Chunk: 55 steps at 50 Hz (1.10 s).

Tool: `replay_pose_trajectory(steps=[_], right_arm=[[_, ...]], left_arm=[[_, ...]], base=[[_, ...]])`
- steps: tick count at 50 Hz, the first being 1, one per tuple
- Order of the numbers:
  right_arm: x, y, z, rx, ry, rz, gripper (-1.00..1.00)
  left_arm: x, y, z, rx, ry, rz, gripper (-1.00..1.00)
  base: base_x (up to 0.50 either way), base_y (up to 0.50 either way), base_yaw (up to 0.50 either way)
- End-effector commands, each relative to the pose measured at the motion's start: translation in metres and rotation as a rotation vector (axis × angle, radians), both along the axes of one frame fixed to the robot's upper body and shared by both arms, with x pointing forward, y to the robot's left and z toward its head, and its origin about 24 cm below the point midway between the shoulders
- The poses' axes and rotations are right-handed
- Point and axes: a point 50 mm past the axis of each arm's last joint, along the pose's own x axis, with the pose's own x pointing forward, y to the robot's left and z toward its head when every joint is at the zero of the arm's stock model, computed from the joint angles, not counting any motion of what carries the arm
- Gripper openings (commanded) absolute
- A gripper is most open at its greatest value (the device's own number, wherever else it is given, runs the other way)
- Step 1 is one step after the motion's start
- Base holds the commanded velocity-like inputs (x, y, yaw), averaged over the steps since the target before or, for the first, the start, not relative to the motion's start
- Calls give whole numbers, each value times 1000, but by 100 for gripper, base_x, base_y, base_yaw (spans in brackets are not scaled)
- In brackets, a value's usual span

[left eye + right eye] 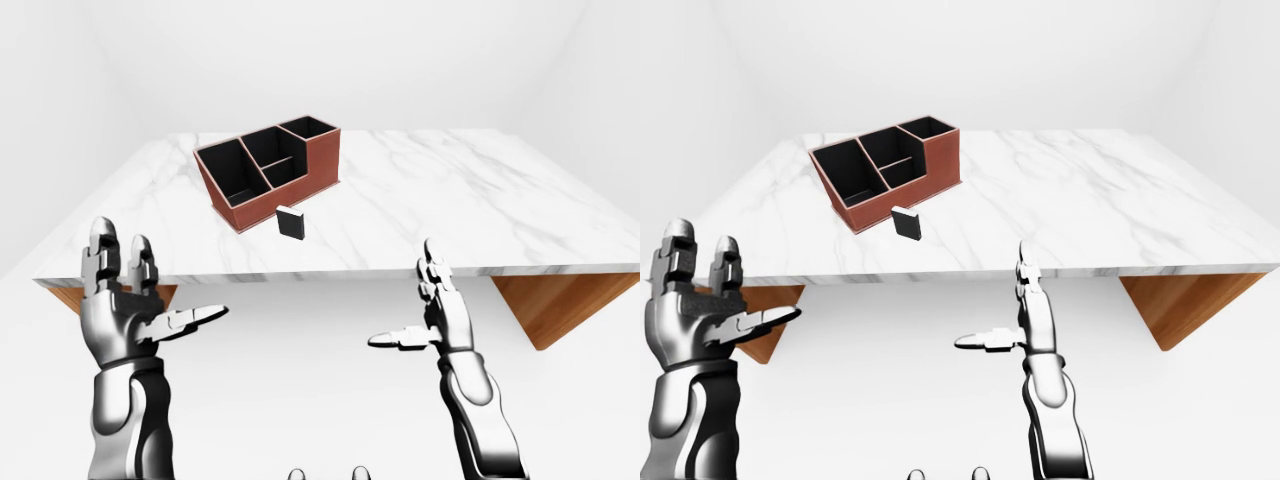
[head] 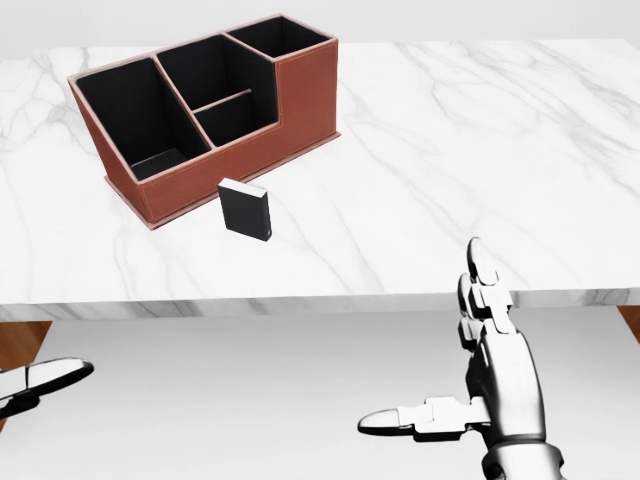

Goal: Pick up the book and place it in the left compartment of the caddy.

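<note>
Head view shows the book [image 2: 246,209] standing upright on the bench [image 2: 480,150], just beside the caddy [image 2: 205,110], below its long wall and apart from it, a placement that leaves it free to grasp. Left hand [image 1: 130,295] and right hand [image 1: 430,315] hover short of the bench edge, well apart from the caddy, fingers spread, holding and touching nothing.
</note>
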Motion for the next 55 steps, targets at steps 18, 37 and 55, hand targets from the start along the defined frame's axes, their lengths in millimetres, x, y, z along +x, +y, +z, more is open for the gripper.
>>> replay_pose_trajectory(steps=[18, 37, 55], right_arm=[[-61, 22, 80, -79, -333, 23, 100], [-61, 25, 80, -168, -346, 10, 100], [-59, 27, 76, -152, -325, 26, 100]], left_arm=[[-18, 9, 20, -7, -101, 36, 100], [-17, 10, 20, -1, -97, 48, 100], [-21, 14, 24, 2, -115, 68, 100]], base=[[0, 0, 0], [0, 13, 0], [2, 50, 0]])
